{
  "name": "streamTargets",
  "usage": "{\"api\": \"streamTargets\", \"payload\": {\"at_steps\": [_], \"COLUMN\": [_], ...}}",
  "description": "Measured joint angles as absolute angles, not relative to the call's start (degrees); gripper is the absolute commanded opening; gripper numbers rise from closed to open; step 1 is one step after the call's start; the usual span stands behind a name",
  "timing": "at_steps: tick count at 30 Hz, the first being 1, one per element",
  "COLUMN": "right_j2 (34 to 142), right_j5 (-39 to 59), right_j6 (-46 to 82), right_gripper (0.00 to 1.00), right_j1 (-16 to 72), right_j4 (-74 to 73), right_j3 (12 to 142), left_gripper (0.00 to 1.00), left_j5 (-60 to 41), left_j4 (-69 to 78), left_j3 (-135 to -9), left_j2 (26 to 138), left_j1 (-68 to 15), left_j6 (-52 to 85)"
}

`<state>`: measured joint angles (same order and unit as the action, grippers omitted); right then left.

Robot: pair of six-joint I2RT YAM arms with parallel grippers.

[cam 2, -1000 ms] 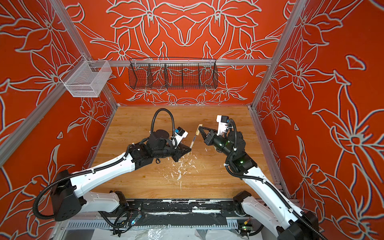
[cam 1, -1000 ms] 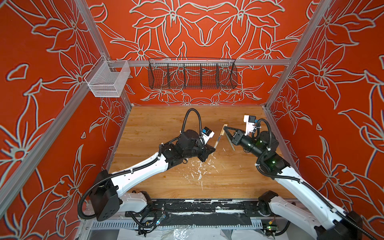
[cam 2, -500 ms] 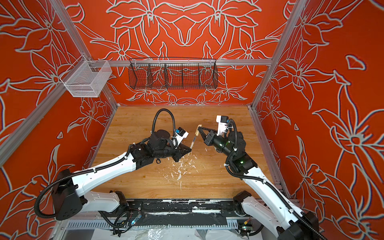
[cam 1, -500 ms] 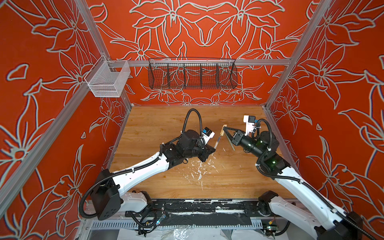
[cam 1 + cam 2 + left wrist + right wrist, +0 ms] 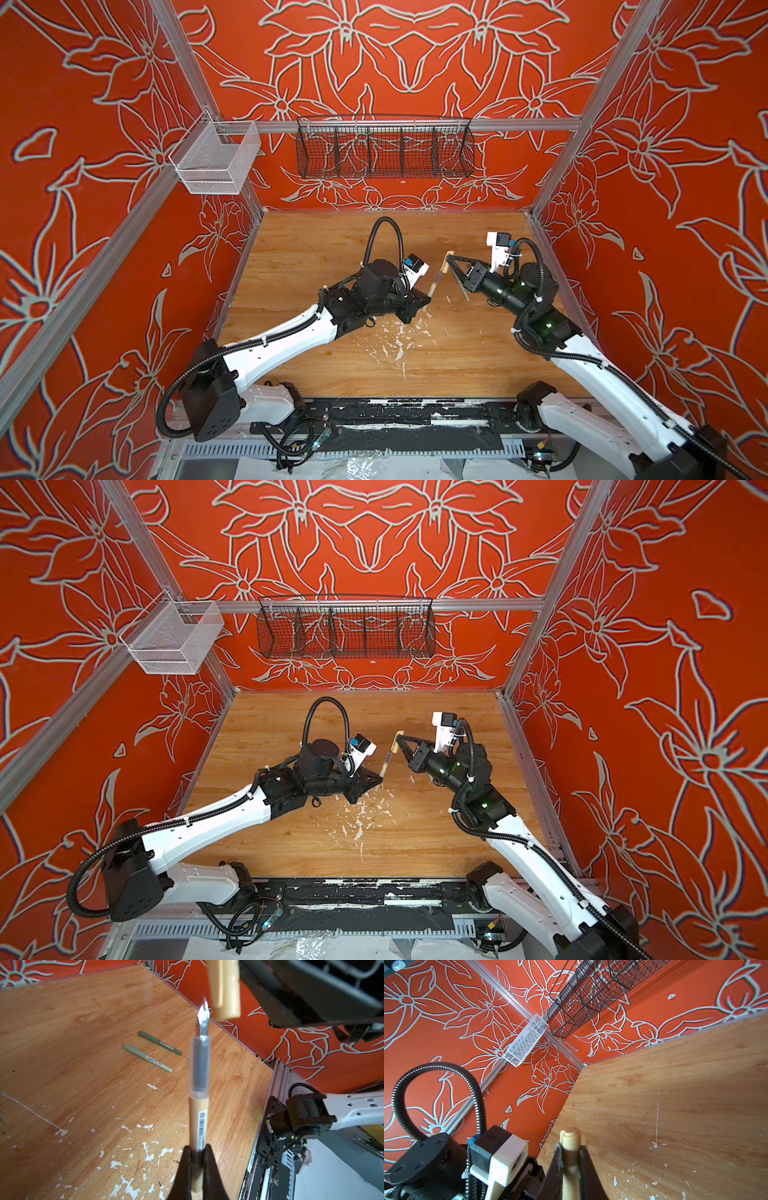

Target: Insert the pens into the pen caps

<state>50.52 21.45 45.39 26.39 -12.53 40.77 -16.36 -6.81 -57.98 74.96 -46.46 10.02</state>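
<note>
Left claw [image 5: 197, 1154] clamped on pen [image 5: 199, 1118]; right claw [image 5: 570, 1153] clamped on cap [image 5: 570, 1136]; nib just beside cap, not inserted.

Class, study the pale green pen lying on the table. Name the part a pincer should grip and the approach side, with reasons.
Probably mid-barrel, by the barcode label, coming down from above, jaws across the pale green pen. It lies flat on the table, slim, apart from the dark green pen, leaving room.
</note>
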Motion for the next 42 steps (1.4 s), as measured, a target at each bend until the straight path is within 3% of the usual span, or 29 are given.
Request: {"api": "streamTargets", "payload": {"at_steps": [42], "right_j2": [49.65], "right_j5": [22.46], "right_j6": [46.28], "right_gripper": [0.00], "right_j1": [27.09], "right_j4": [-10.46], "right_j3": [40.99], "left_gripper": [0.00], "left_j5": [-16.12], "left_j4": [-7.03], "left_j3": [-57.98], "left_j2": [74.85], "left_j1": [-46.46], "left_j6": [9.72]}}
